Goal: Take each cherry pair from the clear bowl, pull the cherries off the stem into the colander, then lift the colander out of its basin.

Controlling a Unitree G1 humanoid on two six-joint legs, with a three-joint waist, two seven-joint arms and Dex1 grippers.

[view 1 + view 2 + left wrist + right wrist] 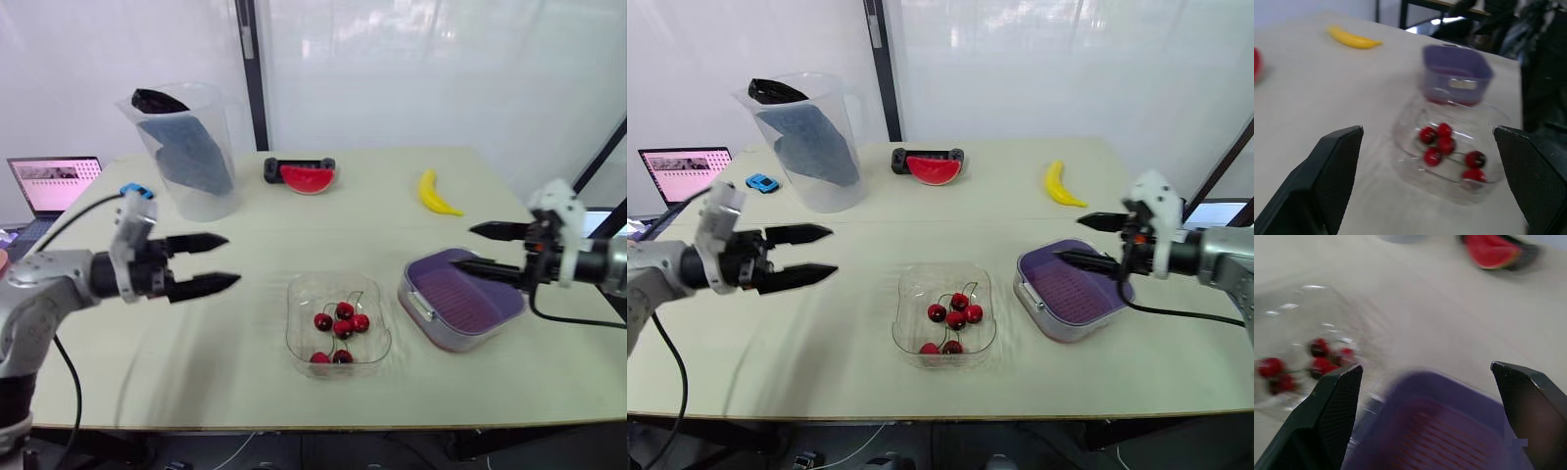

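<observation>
Six red cherries (342,329), thin stems visible, in one clear bowl (299,343), lower centre on the counter (225,392). One purple colander (470,299) sits in its basin (444,340), right of the bowl. Left tool (233,260) mid-left, right tool (462,247) at right over the colander: both level, pointing inward, spread wide, empty.

This looks like a robotics lab or test bay rather than a home. Plain white translucent sheeting (411,69) closes off the whole top of the frame, hung beside a black upright pole (257,88) at upper centre. A bare cream-topped table (372,215) fills the middle. At the left edge an open laptop with a pink-lit screen (54,184) sits running. The items look staged: a plastic red watermelon slice (307,177), a yellow toy banana (434,194), and a clear plastic bowl (295,323) at lower centre.
</observation>
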